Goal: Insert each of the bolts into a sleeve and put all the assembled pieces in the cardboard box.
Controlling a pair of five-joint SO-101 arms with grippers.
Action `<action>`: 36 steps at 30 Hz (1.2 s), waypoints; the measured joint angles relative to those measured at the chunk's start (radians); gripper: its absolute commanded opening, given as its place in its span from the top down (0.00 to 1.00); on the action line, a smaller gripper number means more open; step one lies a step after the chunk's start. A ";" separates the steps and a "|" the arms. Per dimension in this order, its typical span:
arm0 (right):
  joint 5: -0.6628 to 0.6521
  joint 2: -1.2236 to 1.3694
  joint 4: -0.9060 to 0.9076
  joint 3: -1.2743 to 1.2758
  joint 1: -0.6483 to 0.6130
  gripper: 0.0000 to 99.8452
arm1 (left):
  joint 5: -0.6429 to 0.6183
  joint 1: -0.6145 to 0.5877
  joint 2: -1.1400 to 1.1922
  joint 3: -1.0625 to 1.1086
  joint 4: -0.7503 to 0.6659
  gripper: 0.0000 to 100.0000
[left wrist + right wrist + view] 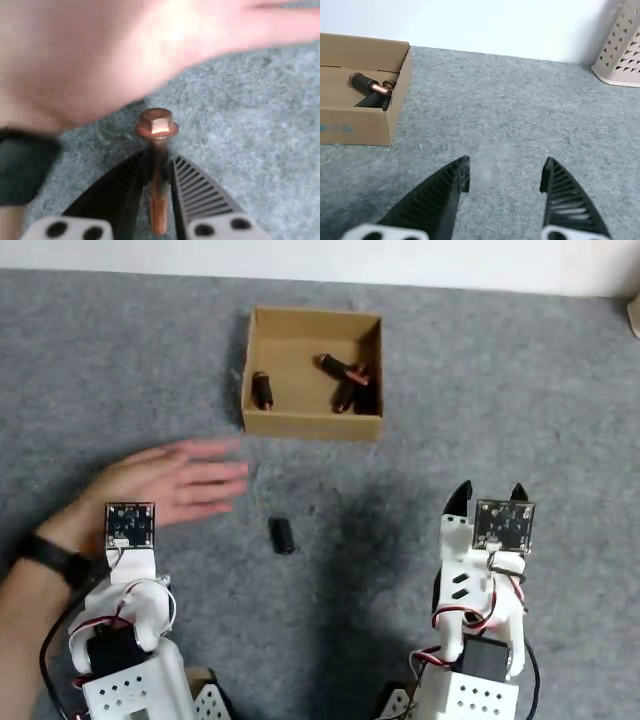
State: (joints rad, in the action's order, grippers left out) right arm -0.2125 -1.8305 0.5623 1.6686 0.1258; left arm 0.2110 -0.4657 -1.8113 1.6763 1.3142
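Note:
My left gripper (pixel 159 161) is shut on the shank of a copper bolt (pixel 156 125), whose hex head points away from the wrist. A person's hand (pixel 170 485) hovers just beyond the bolt head; I cannot tell whether it touches. A black sleeve (pixel 282 535) lies on the grey carpet between the arms, to the right of the hand. My right gripper (pixel 488 496) stands open over bare carpet at the near right, its fingers (pixel 455 182) holding nothing. The cardboard box (pixel 312 425) sits farther back, with assembled pieces (pixel 342 380) lying inside.
The person's forearm with a dark wristband (pixel 45 560) crosses the near left beside the left arm (pixel 130 540). A beige perforated basket (pixel 620 50) stands on the far right by the wall. Open carpet lies between the right gripper and the box (pixel 365 115).

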 measured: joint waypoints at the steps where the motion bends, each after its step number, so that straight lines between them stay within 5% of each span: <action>1: 0.000 0.000 0.000 0.000 0.000 0.78 | 0.000 0.000 0.000 0.000 0.000 0.99; 36: -0.003 0.000 0.020 0.000 -0.037 0.78 | 0.000 0.000 0.000 0.000 0.000 0.99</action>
State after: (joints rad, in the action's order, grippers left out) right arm -0.2156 -1.8305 0.5823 1.6686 0.0890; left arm 0.2110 -0.4657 -1.8113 1.6763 1.3142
